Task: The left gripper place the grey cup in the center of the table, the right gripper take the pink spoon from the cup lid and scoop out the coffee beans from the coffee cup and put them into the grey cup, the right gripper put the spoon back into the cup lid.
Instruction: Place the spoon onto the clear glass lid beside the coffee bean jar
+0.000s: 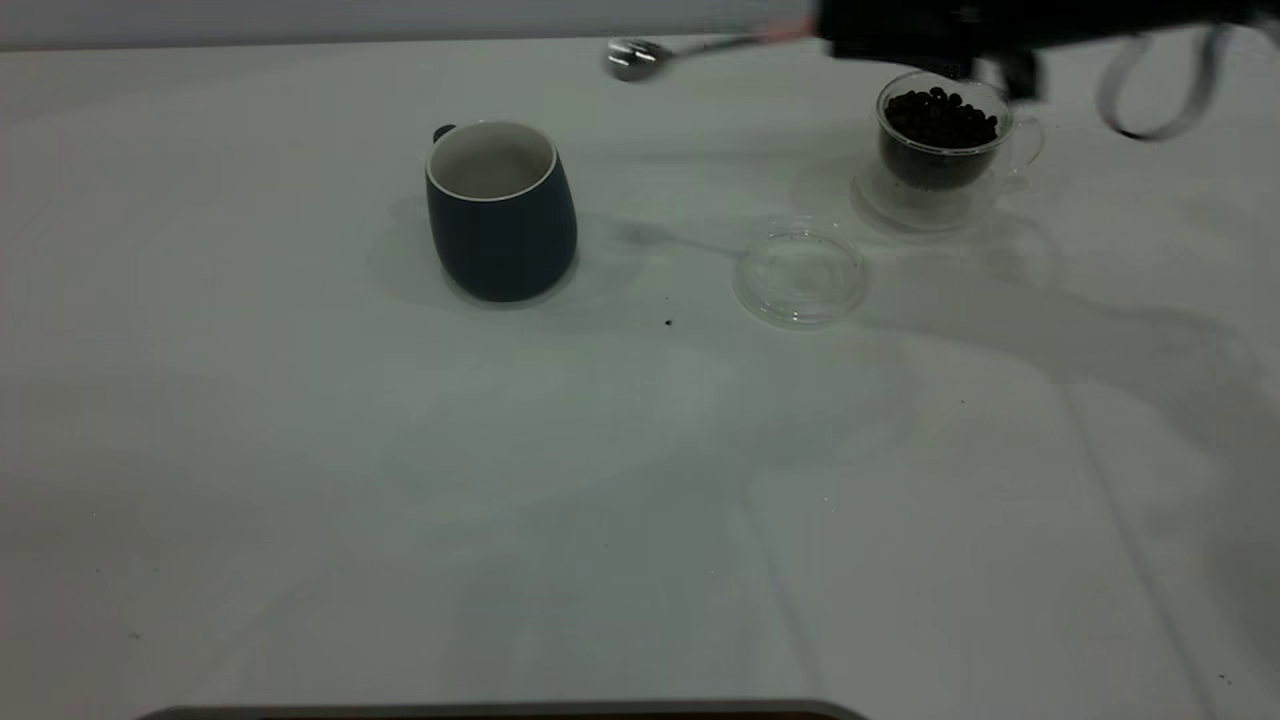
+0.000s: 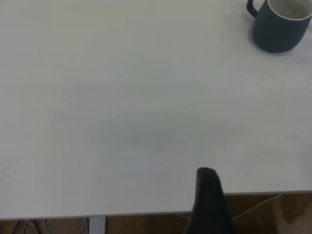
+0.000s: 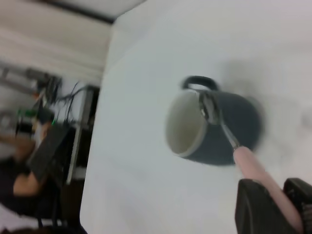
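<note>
Clamped by its pale pink handle in the black right gripper [image 3: 278, 207], the metal-bowled pink spoon [image 1: 640, 57] is held high beyond the dark blue-grey ceramic cup [image 1: 501, 208], presumably on its way back to the clear lid.

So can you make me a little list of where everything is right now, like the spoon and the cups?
spoon: small pink-handled metal spoon held in the air by the black right gripper, fingers shut on its handle
spoon bowl: whether it holds beans cannot be told
mug: dark blue-grey ceramic mug upright on the white table, looks empty
glass cup: clear glass cup holding dark coffee beans
lid: clear round lid lying flat, nothing on it
left gripper: at the table edge, away from the mug
</note>
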Controlling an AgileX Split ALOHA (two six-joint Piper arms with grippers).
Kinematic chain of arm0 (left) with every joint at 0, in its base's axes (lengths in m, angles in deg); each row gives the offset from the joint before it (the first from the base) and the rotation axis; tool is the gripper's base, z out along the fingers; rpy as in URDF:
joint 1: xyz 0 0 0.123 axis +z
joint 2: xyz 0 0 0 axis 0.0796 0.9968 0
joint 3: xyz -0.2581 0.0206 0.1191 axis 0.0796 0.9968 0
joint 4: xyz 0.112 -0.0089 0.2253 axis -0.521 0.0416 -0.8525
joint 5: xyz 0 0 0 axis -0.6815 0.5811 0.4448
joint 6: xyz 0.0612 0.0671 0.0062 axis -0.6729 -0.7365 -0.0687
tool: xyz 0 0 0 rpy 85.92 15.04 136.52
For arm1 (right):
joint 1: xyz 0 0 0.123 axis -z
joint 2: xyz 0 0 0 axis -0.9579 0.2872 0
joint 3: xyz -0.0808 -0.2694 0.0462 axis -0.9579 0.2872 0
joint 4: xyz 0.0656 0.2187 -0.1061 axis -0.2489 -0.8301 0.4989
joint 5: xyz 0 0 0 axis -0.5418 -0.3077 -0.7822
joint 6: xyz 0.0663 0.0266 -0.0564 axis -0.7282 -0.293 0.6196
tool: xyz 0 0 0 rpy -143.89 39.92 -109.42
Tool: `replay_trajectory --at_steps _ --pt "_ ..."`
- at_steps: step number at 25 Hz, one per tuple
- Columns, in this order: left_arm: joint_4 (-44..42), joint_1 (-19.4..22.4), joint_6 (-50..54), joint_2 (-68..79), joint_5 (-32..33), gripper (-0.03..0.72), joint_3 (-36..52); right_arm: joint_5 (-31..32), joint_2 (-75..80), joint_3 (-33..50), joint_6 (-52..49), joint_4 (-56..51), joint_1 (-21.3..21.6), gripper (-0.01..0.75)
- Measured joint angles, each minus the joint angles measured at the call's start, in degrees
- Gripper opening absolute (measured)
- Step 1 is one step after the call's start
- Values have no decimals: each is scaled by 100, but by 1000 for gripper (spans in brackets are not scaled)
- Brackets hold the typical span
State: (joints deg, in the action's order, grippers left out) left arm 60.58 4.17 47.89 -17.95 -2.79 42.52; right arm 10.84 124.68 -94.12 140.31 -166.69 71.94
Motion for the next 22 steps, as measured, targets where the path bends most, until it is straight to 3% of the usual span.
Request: replay_trajectory --at_steps 6,11,22 --pt "0 0 6 0 0 586 0 -93 -121 1150 -96 -6 790 113" --pt "0 0 6 0 0 586 0 -80 107 1326 -60 -57 1207 113" --pt "0 0 6 0 0 586 0 385 1346 656 26 -87 1296 113"
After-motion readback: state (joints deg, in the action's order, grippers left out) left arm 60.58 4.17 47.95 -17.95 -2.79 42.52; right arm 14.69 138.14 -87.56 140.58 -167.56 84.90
